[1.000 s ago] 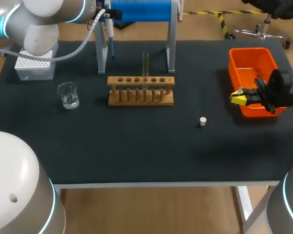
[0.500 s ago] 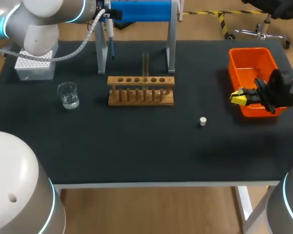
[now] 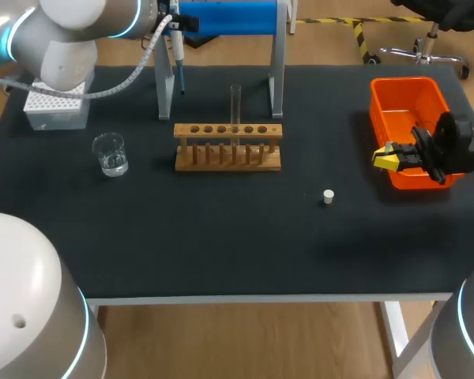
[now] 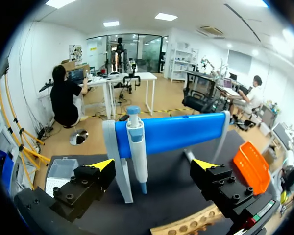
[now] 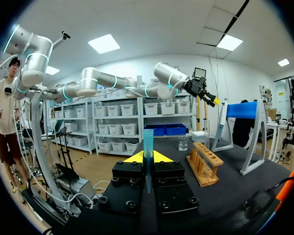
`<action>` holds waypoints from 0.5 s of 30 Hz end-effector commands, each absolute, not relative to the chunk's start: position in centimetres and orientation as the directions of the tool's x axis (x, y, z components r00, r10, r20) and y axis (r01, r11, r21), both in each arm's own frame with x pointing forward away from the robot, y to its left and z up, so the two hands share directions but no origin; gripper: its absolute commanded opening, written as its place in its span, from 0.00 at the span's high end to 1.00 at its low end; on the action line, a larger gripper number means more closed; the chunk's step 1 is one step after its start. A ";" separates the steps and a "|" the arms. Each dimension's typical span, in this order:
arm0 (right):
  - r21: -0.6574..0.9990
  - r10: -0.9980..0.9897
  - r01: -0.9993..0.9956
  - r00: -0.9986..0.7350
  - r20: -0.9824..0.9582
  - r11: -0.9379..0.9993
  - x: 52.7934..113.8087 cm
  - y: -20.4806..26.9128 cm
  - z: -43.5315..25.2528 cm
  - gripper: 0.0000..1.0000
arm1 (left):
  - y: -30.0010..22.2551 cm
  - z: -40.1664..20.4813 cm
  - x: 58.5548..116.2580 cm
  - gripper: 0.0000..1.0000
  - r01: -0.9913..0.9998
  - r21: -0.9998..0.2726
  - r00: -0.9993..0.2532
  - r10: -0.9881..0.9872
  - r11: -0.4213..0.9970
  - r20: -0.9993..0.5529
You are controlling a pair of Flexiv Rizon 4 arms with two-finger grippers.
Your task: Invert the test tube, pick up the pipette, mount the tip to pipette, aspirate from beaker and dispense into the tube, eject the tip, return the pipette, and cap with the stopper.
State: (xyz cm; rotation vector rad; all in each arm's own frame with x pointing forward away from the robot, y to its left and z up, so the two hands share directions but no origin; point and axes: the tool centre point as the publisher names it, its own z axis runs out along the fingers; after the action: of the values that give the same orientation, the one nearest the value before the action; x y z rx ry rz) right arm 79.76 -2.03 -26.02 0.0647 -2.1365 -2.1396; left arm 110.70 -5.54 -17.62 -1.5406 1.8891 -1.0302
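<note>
One pipette point(image 4: 137, 147) hangs upright on the left end of the one blue stand point(image 3: 225, 17) at the far middle of the desk point(image 3: 221, 237). The left end effector point(image 4: 153, 165) faces it with its two fingers spread wide. The pipette is ahead of them, closer to one finger and not touching either.

One wooden rack point(image 3: 228, 147) stands just nearer than the stand and has six holes along its top. A single test tube point(image 3: 235, 103) stands upright in the fourth hole from the left.

One beaker point(image 3: 110, 154) with a little clear liquid sits to the left of the rack. One white tip box point(image 3: 55, 106) lies beyond it at the far left. One small white stopper point(image 3: 328, 197) rests alone on the desk, near and to the right of the rack.

One orange bin point(image 3: 403, 99) sits at the right. The right end effector point(image 3: 389, 158) is at the bin's near left corner, with its two yellow tips closed on a blue pipette tip.
</note>
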 end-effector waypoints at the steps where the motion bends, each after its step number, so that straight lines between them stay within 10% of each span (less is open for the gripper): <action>1: 0.999 -0.113 0.052 -0.992 0.052 0.002 79.7 -2.1 -26.0 1.00 | -6.4 -18.2 111.2 0.00 -0.588 -0.807 -0.216 -0.972 0.053 0.093; 15: 0.999 -0.113 0.052 -0.992 0.052 0.002 79.7 -2.1 -26.0 1.00 | -7.2 -18.7 112.7 0.00 -0.546 -0.838 -0.174 -0.980 0.015 0.095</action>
State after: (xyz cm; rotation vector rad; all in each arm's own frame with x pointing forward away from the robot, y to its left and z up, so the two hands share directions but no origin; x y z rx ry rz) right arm 79.76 -2.03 -26.02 0.0646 -2.1366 -2.1396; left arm 112.24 -6.93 -18.51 -1.5571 1.7704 -1.0610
